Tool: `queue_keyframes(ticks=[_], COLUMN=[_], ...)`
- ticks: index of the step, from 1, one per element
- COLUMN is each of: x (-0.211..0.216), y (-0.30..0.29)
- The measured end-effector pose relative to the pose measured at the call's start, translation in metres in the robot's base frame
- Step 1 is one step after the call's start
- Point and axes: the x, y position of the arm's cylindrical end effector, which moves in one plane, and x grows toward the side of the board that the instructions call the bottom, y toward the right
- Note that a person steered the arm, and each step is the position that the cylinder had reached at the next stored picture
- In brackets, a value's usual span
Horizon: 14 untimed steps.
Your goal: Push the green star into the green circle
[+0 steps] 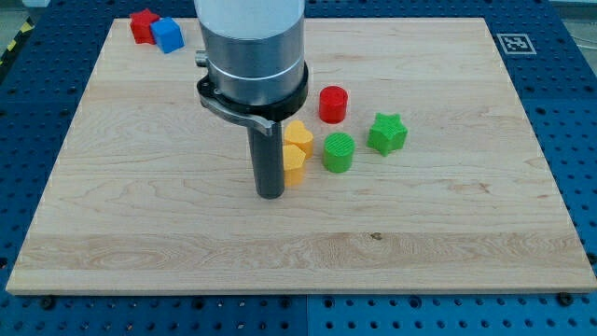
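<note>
The green star [387, 133] lies on the wooden board right of centre. The green circle [339, 152] stands just to its left and slightly lower, a small gap between them. My tip [270, 193] rests on the board left of the green circle, touching or nearly touching the left side of a yellow block [296, 165]. The rod and the arm's wide grey body rise above it and hide the board behind.
A second yellow block [298, 134] sits just above the first. A red cylinder [333, 104] stands above the green circle. A red block [143, 25] and a blue block [168, 35] sit together at the board's top left corner. A marker tag [514, 43] is at top right.
</note>
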Motion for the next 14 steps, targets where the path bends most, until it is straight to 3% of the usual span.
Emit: queue_keyframes(ticks=[3, 5, 7, 11, 12, 14], x=[0.013, 0.019, 0.009, -0.078, -0.079, -0.081], y=[0.034, 0.127, 0.185, 0.185, 0.148, 0.130])
